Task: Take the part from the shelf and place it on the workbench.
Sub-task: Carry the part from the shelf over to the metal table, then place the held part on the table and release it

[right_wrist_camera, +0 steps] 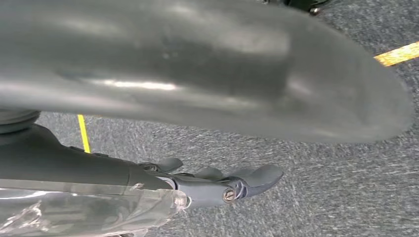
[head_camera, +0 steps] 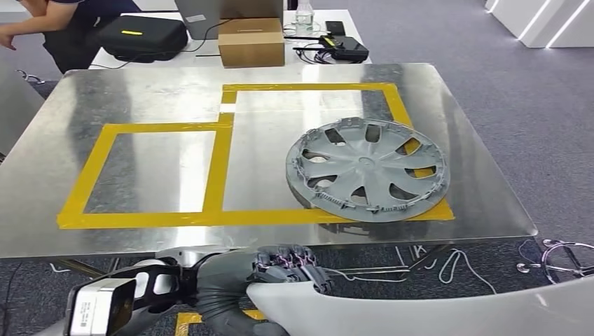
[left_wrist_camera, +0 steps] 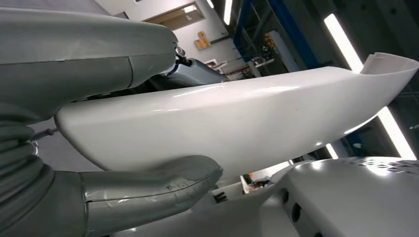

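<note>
A long curved white part hangs low in front of the workbench, near its front edge. My left hand grips the part's left end, dark fingers curled over its top edge. In the left wrist view the part sits clamped between the thumb and the fingers above. In the right wrist view the fingers of my right hand lie stretched out over the carpet. A large blurred grey shape looms above them, and I cannot tell whether it is held. A grey wheel cover lies on the bench at the right, across the yellow tape.
Yellow tape marks two rectangles on the steel bench. Behind it stands a white table with a cardboard box, a black bag and a black device. A person sits at the back left. Cables lie on the carpet.
</note>
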### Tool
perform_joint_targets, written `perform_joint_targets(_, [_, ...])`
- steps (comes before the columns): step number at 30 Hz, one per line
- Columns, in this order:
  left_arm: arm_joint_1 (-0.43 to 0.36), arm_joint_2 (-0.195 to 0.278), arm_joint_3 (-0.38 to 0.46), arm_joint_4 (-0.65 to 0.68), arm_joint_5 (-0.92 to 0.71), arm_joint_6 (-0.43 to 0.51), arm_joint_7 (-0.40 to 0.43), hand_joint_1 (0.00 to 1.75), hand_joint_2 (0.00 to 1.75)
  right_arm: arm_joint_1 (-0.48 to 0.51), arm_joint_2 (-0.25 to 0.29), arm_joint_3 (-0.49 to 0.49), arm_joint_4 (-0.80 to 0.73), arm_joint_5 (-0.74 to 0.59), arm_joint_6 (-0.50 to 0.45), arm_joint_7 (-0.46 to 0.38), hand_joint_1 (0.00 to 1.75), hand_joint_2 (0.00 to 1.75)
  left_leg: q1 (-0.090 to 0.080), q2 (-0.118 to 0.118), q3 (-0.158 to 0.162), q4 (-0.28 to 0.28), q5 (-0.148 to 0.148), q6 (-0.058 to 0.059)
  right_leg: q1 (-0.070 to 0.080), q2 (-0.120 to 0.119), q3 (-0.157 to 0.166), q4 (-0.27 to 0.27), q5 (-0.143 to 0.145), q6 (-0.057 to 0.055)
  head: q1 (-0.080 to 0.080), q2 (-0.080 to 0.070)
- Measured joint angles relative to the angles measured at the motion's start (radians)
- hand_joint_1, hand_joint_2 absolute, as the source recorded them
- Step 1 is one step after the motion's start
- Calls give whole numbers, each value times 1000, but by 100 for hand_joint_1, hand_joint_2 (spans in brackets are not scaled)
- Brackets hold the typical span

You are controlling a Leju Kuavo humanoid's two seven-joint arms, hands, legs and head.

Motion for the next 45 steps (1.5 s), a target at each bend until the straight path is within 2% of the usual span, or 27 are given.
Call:
perform_joint_targets(2, [6, 0, 4, 0, 0, 12, 3, 175, 175, -1, 0, 0, 0, 0, 1, 1, 0, 0, 0, 2, 6, 0, -10, 2, -1, -9, -70, 93, -32, 4, 1, 0])
perform_joint_targets(3, [9, 0, 8, 0, -1, 20, 4, 175, 175, 0, 0, 0, 0, 0, 1, 1, 0, 0, 0, 2, 12, 1, -16, 2, -1, -11, -85, 97, -22, 5, 1, 0])
perform_joint_targets(4, [13, 0, 13, 0, -3, 28, 4, 175, 175, 1, 0, 0, 0, 0, 1, 1, 0, 0, 0, 2, 21, 1, -23, 0, -2, -11, -82, 66, 10, 4, 1, 0])
perform_joint_targets(6, [16, 1, 27, 0, -8, 42, 4, 175, 175, 1, 0, 0, 0, 0, 2, 0, 0, 0, 0, 3, 41, 0, -38, -6, -3, -16, -40, -59, 103, 2, 1, 0])
perform_joint_targets(7, [18, 2, 33, 0, -12, 48, 4, 175, 175, 1, 0, 0, 1, 1, 2, 0, 0, 0, -1, 3, 47, 2, -43, -10, -2, -19, -23, -114, 127, -2, 1, 0])
perform_joint_targets(8, [19, 3, 40, 0, -21, 56, 4, 175, 175, 1, 0, 0, 1, 2, 2, -1, 0, 0, -2, 3, 49, 2, -47, -14, -1, -21, -11, -147, 142, -7, 0, 0])
perform_joint_targets(12, [31, 11, 77, -1, -184, 158, 6, 175, 175, 4, 0, 0, 3, 7, -2, -6, 0, 0, -6, 4, 52, 10, -58, -36, -2, -18, -1, -161, 146, -33, -4, 0])
perform_joint_targets(14, [32, 20, 105, -1, -274, 213, 8, 175, 175, 5, 1, 0, 3, 7, -4, -10, 0, 0, -4, 5, 21, 71, -94, -47, -7, -16, 6, -165, 145, -40, -9, 0])
perform_joint_targets(16, [35, 30, 129, -1, -307, 233, 9, 175, 175, 6, 1, 0, 3, 8, -5, -12, 0, 0, -2, 5, -49, 194, -150, -55, -8, -15, 8, -165, 142, -46, -13, 0])
perform_joint_targets(17, [38, 34, 138, -1, -313, 236, 9, 175, 175, 7, 1, 0, 3, 8, -6, -13, 0, 0, -1, 5, -81, 243, -166, -56, -8, -15, 9, -165, 141, -47, -13, 0])
perform_joint_targets(18, [41, 37, 144, -1, -316, 237, 9, 175, 175, 8, 1, 0, 3, 9, -6, -13, 0, 0, -1, 5, -99, 266, -164, -57, -8, -14, 10, -165, 140, -48, -13, 0])
perform_joint_targets(19, [43, 40, 149, -1, -322, 239, 10, 175, 175, 8, 1, 0, 3, 9, -6, -13, 0, 0, -1, 5, -98, 249, -140, -55, -8, -13, 12, -165, 139, -48, -13, 0])
perform_joint_targets(21, [45, 44, 160, -1, -361, 263, 25, 175, 175, 8, 1, 0, 4, 12, -4, -15, 0, 0, -1, 5, -51, 134, -59, -49, -8, -10, 18, -165, 136, -45, -13, 0])
perform_joint_targets(22, [44, 47, 169, 1, -397, 286, 39, 175, 175, 8, 1, 0, 4, 13, -2, -18, 0, 0, -1, 5, -24, 70, -34, -45, -6, -8, 19, -164, 134, -41, -13, 0])
perform_joint_targets(24, [44, 54, 198, 9, -489, 344, 68, 175, 175, 10, 1, 0, 4, 16, 4, -23, 0, 0, -3, 5, 3, 2, -17, -39, -4, -6, 17, -165, 134, -32, -13, 0])
perform_joint_targets(27, [43, 70, 265, 40, -656, 418, 110, 175, 175, 15, 1, 0, 4, 18, 13, -29, 0, 0, -1, 7, 6, -10, -4, -24, -4, -6, 15, -167, 131, -13, -13, 0])
perform_joint_targets(29, [42, 76, 305, 59, -750, 451, 136, 175, 175, 15, 1, 0, 4, 22, 16, -33, 0, 0, 4, 9, 9, -15, 0, -15, -5, -10, -10, -111, 96, -3, -8, 0])
perform_joint_targets(31, [42, 81, 334, 79, -863, 482, 172, 175, 175, 16, 1, 0, 5, 30, 18, -39, 0, 0, 3, 10, 10, -15, -1, -10, -5, -12, -70, 16, 35, 4, -3, 0])
perform_joint_targets(32, [43, 85, 346, 93, -930, 499, 196, 175, 175, 16, 1, 0, 5, 34, 19, -42, 0, 0, 3, 10, 10, -15, -1, -9, -5, -12, -98, 73, 14, 6, -2, 0])
perform_joint_targets(33, [43, 88, 358, 108, -990, 512, 217, 175, 175, 16, 1, 0, 5, 37, 19, -44, 0, 0, 3, 10, 10, -15, -2, -9, -5, -13, -114, 102, 11, 7, 0, 0])
perform_joint_targets(34, [44, 92, 372, 124, -1039, 522, 235, 175, 175, 16, 1, 0, 6, 40, 19, -45, 0, 0, 3, 10, 11, -15, -2, -9, -5, -13, -110, 92, 26, 7, 0, 0])
perform_joint_targets(35, [44, 95, 386, 140, -1075, 531, 248, 175, 175, 16, 1, 0, 6, 41, 19, -46, 0, 0, 3, 10, 13, -15, -3, -10, -5, -13, -88, 44, 57, 6, 0, 0])
perform_joint_targets(37, [44, 101, 412, 164, -1112, 541, 257, 175, 175, 15, 1, 0, 6, 43, 19, -48, 0, 0, 1, 10, 16, -13, -6, -16, -5, -15, -17, -95, 115, 1, 0, 0])
perform_joint_targets(39, [44, 104, 429, 178, -1125, 545, 259, 175, 175, 13, 1, 0, 7, 44, 19, -48, 0, 0, -3, 8, 16, -11, -7, -25, -4, -16, 22, -169, 134, -10, -1, 0])
perform_joint_targets(42, [44, 109, 442, 195, -1174, 548, 277, 175, 175, 13, 1, 0, 7, 46, 19, -48, 0, 0, -2, 8, 16, -13, -8, -42, -3, -12, 22, -175, 138, -30, -1, 0])
perform_joint_targets(44, [41, 116, 451, 212, -1232, 555, 300, 175, 175, 12, 1, 0, 8, 49, 19, -49, 0, 0, 0, 9, -3, 28, -39, -54, -7, -12, 23, -180, 142, -41, -4, 0])
perform_joint_targets(45, [41, 120, 457, 228, -1265, 561, 309, 175, 175, 12, 1, 1, 8, 51, 19, -49, 0, 0, 1, 9, -27, 79, -68, -58, -8, -12, 24, -181, 142, -45, -6, 0])
